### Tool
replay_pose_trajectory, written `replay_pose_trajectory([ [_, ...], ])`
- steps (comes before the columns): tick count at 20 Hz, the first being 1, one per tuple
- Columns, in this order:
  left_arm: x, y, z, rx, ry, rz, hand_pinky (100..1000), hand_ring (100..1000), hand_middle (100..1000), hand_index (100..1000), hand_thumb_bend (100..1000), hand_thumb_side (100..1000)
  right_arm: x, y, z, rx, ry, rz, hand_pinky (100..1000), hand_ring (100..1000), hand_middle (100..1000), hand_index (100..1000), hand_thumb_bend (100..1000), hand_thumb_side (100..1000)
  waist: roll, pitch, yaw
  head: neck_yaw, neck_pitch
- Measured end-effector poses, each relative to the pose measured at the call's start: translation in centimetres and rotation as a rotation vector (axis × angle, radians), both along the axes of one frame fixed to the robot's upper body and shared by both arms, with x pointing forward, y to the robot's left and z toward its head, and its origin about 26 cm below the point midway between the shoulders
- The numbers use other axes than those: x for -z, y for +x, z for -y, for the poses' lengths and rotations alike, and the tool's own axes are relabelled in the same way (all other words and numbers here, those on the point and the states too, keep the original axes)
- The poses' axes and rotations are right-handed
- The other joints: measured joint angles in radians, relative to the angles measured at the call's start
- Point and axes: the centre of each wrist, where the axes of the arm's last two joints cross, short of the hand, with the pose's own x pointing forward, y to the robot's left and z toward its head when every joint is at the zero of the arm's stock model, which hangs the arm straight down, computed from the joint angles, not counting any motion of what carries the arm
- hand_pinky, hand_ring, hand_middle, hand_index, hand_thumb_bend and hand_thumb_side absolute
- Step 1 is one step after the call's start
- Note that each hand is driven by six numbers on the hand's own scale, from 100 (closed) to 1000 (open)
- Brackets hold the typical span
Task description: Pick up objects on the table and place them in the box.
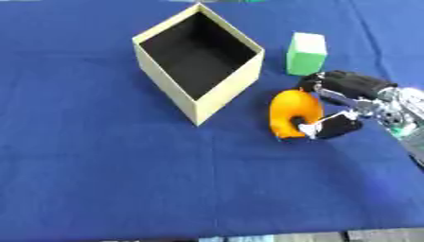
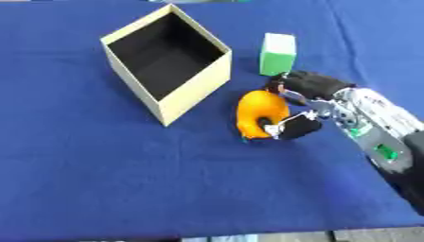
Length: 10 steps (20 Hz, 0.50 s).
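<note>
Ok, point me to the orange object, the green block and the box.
orange object (image 1: 290, 109), left eye view, on its upper curved side.
green block (image 1: 306, 57), left eye view, on its front face.
box (image 1: 224, 94), left eye view, on its outer right wall.

Orange object's right flank behind the right hand; forearm cut off by the right edge.

Bright, even light; soft blur, faint shadows.
</note>
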Motion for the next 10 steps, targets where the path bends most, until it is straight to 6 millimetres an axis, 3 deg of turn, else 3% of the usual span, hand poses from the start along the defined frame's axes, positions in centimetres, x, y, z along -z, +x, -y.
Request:
replay_pose_trajectory([
  [5,0.0,0.0,0.0,0.001,-0.004,0.0,878,590,644,698,354,930,-0.2,-0.2,-0.3,0.004,0.065,-0.022,750,761,703,817,100,457,-0.001,0.0,-0.003,0.001,0.0],
  [10,0.0,0.0,0.0,0.001,-0.005,0.0,877,590,642,698,351,924,-1.2,-0.4,-0.8,-0.001,0.116,-0.043,750,758,694,814,100,226,-0.002,-0.007,-0.005,0.001,0.0],
])
